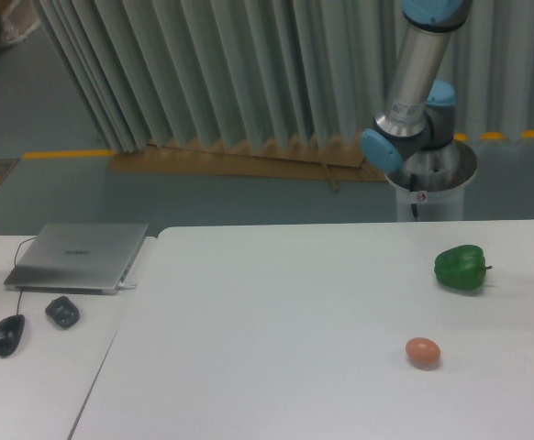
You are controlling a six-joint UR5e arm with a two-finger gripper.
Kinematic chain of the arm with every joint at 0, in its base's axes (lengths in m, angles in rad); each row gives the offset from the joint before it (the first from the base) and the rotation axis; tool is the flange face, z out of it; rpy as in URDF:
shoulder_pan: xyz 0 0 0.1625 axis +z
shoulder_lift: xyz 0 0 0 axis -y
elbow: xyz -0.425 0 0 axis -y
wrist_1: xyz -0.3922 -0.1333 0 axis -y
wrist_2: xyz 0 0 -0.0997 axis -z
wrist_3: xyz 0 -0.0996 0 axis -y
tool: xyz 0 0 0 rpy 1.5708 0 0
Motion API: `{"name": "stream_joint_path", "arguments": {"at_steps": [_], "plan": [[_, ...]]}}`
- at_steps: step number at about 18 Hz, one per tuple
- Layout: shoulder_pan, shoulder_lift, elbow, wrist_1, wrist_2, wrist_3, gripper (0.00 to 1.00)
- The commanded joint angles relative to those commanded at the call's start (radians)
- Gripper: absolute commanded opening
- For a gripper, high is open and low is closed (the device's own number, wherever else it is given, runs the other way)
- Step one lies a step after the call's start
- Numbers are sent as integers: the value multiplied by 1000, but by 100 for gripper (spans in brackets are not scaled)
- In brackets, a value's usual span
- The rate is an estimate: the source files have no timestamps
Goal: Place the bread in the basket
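Note:
The bread is out of view, and so is the basket. Only the arm's lower links show, rising from the base behind the table's far right edge and leaving the frame at the top. The gripper itself is out of the frame. On the white table lie a smooth brown egg at the right front and a green bell pepper further back on the right.
A second white table at the left carries a closed laptop, a dark mouse and a small dark object. Grey curtains hang behind, above a floor with a yellow line.

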Motion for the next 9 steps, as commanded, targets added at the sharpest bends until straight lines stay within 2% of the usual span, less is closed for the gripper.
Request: {"name": "stream_joint_path", "arguments": {"at_steps": [9], "plan": [[-5,3,2,-2,-2,-5,100]]}}
